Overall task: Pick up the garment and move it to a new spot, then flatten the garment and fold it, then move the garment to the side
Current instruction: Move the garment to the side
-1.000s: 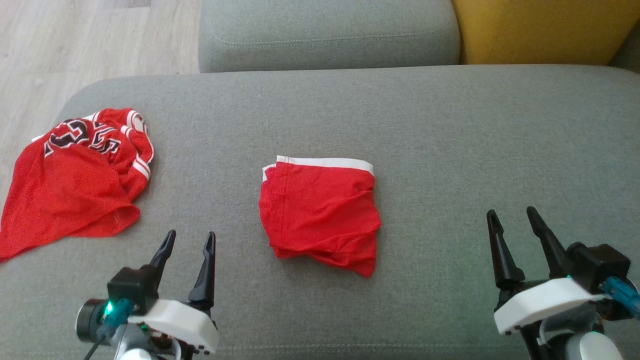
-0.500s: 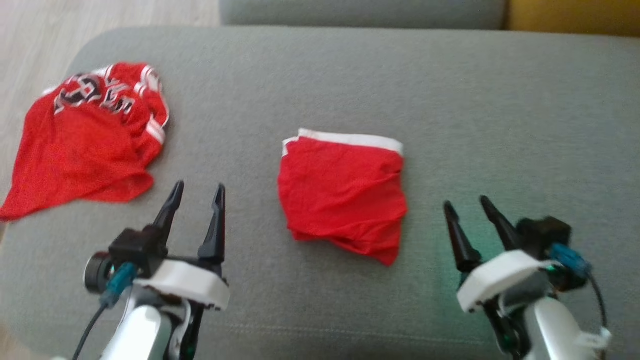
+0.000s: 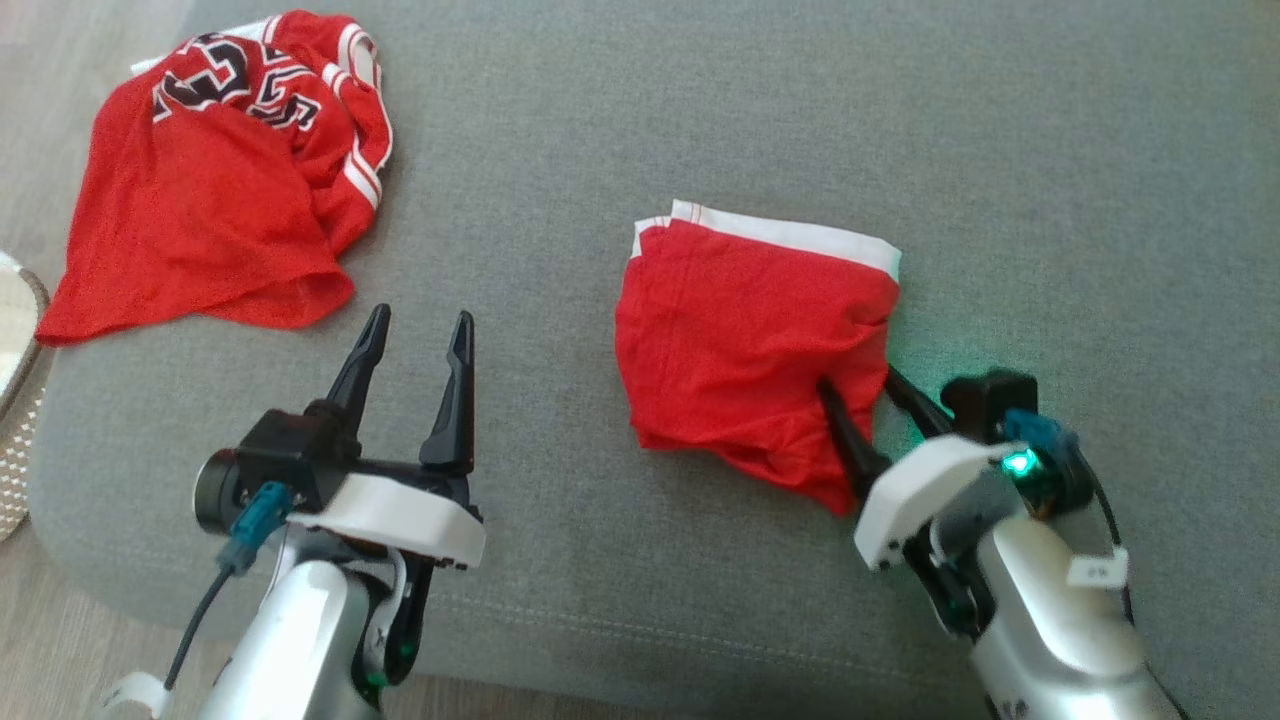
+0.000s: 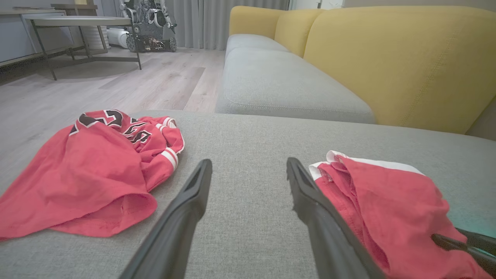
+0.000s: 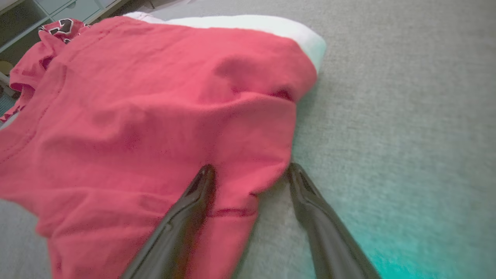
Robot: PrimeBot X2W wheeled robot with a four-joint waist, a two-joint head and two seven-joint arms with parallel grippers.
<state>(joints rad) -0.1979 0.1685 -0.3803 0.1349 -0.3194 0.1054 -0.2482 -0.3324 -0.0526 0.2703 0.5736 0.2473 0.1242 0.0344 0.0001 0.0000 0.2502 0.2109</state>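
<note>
One wide grey fabric sofa seat [image 3: 700, 120] under everything. Upper left, well apart: crumpled red lettered jersey [image 3: 220, 190]. Centre right: folded red cloth garment with white waistband [image 3: 750, 340], roughly square, waistband along the upper edge. At its lower right edge, nearer by far: right gripper [image 3: 857, 382], fingers apart astride the hem, not yet pinching. Lower left: left gripper [image 3: 420, 316], spread wide, holding nothing.

Head view looks down; wrist views low, close; all share garment [image 3: 750, 330].
</note>
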